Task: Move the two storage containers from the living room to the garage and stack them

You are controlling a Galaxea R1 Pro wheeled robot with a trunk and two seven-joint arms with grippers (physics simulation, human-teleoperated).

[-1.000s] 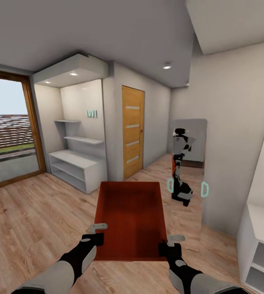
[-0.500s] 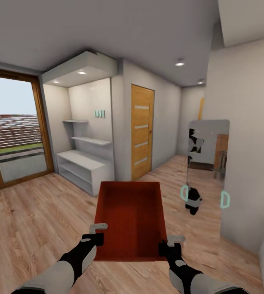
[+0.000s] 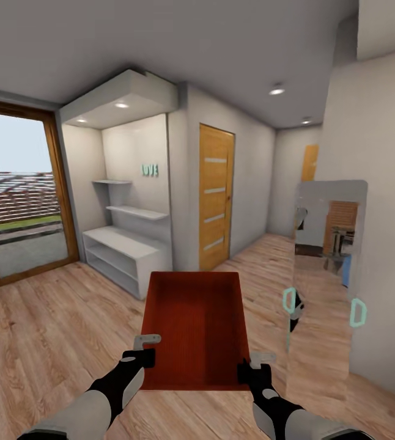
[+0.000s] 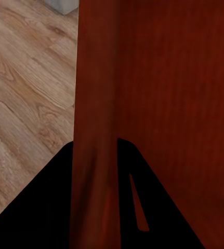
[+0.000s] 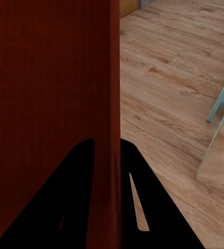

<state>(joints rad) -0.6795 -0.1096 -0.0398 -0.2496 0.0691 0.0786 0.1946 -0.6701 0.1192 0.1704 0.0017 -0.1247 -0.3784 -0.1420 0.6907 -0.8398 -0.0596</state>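
Evenly bright render, ceiling spotlights (image 3: 276, 90) glowing, wide-angle stretch at edges

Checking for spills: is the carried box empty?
Empty: the storage container's bare red bottom shows, held level by left gripper and right gripper.

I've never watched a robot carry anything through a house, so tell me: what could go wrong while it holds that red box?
1. Each claw, left and right, pinches only a thin side wall of the orange-red rectangular storage container, near its rear corners; a jolt could perhaps let it slip or tilt.
2. The tall frameless mirror panel stands close on the robot's right; the box's corner might clip it.
3. The white low shelf unit narrows the passage on the other side.
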